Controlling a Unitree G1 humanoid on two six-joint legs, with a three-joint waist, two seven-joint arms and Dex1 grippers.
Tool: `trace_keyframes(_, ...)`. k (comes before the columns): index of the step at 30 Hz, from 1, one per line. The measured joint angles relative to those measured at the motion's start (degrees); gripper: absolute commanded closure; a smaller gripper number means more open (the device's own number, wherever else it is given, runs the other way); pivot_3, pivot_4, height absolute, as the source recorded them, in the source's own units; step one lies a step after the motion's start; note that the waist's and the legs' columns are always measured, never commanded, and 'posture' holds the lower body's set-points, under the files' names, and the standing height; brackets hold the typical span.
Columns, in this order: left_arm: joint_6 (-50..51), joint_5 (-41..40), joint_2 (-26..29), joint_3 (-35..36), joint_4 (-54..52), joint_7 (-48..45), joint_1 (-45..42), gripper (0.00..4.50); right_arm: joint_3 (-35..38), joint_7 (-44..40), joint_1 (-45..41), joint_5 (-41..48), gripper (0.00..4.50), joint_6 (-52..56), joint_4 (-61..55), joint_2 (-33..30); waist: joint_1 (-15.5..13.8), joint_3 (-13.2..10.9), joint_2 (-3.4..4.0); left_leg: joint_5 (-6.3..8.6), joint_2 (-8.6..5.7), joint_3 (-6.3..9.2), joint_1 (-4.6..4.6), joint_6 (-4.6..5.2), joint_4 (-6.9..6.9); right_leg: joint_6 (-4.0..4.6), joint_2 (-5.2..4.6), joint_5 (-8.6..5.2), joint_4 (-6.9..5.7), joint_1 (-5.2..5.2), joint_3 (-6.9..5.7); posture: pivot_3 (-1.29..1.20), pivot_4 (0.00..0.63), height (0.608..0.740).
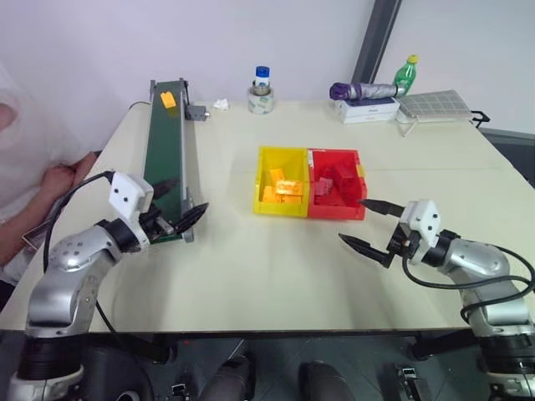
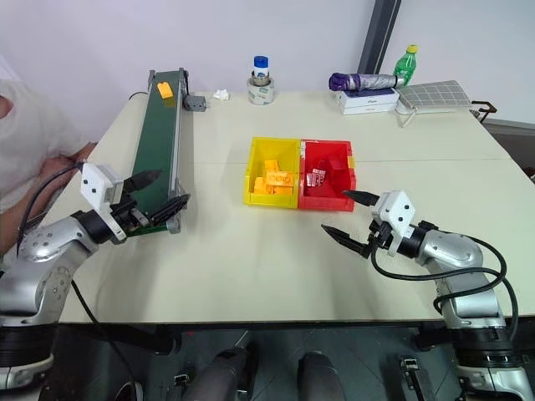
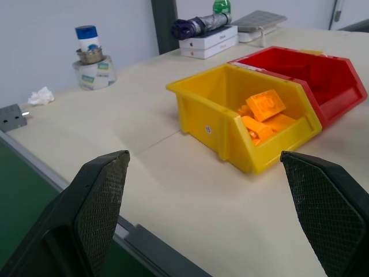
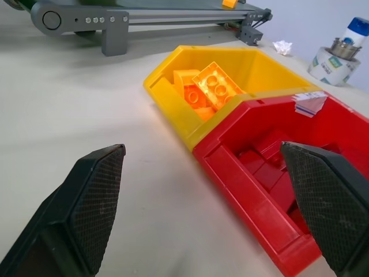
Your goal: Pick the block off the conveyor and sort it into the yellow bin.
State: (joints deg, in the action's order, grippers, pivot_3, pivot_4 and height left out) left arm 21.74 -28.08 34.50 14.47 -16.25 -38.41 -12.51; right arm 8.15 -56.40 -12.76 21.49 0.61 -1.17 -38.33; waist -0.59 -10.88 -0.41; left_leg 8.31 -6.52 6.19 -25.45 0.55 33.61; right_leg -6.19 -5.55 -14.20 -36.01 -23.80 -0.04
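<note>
A small orange-yellow block lies at the far end of the conveyor, a long dark green belt with grey rails. My left gripper is open at the conveyor's near end, with nothing between its fingers. The yellow bin stands mid-table with several orange bricks inside, joined to a red bin holding red blocks. To the right of the bins, my right gripper is open and empty above the tabletop.
A person's hand rests at the table's left edge beside the conveyor. At the back stand a tape roll with a small bottle, a crumpled tissue, a white box with a folded umbrella, a green bottle and a grid tray.
</note>
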Motion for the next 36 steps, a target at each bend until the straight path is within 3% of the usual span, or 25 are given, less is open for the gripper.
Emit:
trace_keyframes(6, -1.15, 5.5, -8.84, 3.34, -6.3, 16.04, 3.99, 0.08, -0.03, -0.28, -0.14, 0.01, 0.0, -0.33, 0.45, 0.05, -0.12, 0.0, 0.0, 0.0, -0.01, -0.02, 0.01, 0.0, 0.04, -0.01, -0.01, 0.0, 0.01, 0.04, 0.0, 0.0, 0.15, 0.74)
trace_keyframes(16, -2.65, 19.42, -23.96, 0.3, -11.96, 37.31, 10.8, 0.08, -0.14, -0.62, -0.82, 0.06, 0.0, -0.44, 0.9, 0.09, -0.3, 0.0, -0.03, 0.0, -0.01, -0.01, 0.03, 0.0, 0.2, -0.02, -0.01, 0.02, 0.01, 0.18, -0.1, 0.0, 0.15, 0.74)
trace_keyframes(36, -2.79, 22.86, -24.74, -2.21, -11.27, 39.51, 8.91, 0.08, -0.14, -0.43, -0.8, 0.08, 0.0, -0.44, 0.89, 0.11, -0.2, 0.0, -0.03, 0.0, 0.0, -0.01, 0.03, 0.0, 0.25, -0.03, 0.0, 0.01, 0.01, 0.21, -0.12, 0.0, 0.15, 0.74)
